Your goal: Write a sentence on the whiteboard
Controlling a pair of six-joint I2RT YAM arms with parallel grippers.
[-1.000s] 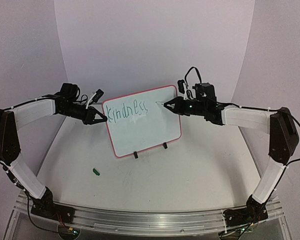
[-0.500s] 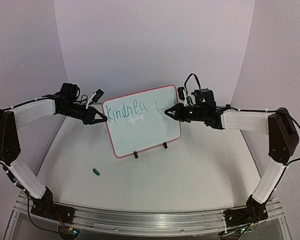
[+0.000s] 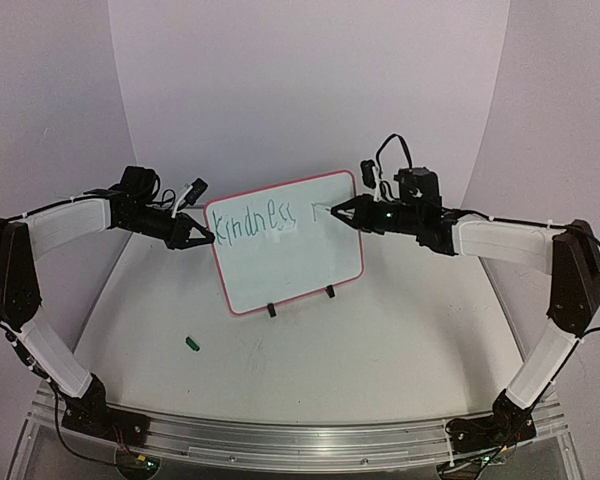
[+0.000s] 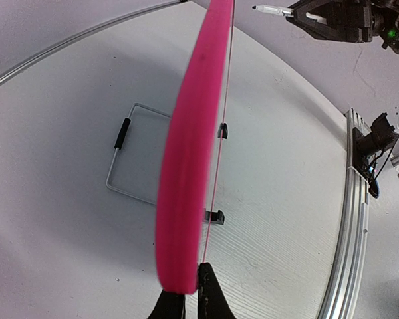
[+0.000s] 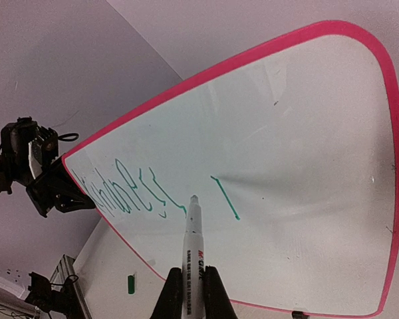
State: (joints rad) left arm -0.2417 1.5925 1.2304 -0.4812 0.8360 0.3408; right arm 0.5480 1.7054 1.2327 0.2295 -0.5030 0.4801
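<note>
The whiteboard (image 3: 290,268), red-framed, stands on two black feet mid-table. My left gripper (image 3: 208,238) is shut on its left edge; in the left wrist view the fingers (image 4: 206,292) pinch the pink frame (image 4: 186,166) seen edge-on. The sentence (image 3: 252,220) is green lettering reading "Kindness", with a short stroke (image 5: 225,197) to its right. My right gripper (image 3: 346,212) is shut on a white marker (image 5: 192,236). The marker's tip (image 5: 193,198) points at the board between the word and the stroke. In the left wrist view the marker (image 4: 272,10) stands a little off the board's face.
A green marker cap (image 3: 192,343) lies on the table front left of the board. A wire stand (image 4: 130,156) props the board from behind. Curved white walls close the back and sides. An aluminium rail (image 3: 300,435) runs along the near edge.
A short green stroke has appeared to the right of "Kindness". My right gripper dipped down along the board with the marker, then rose back. The left gripper and board stayed still.
</note>
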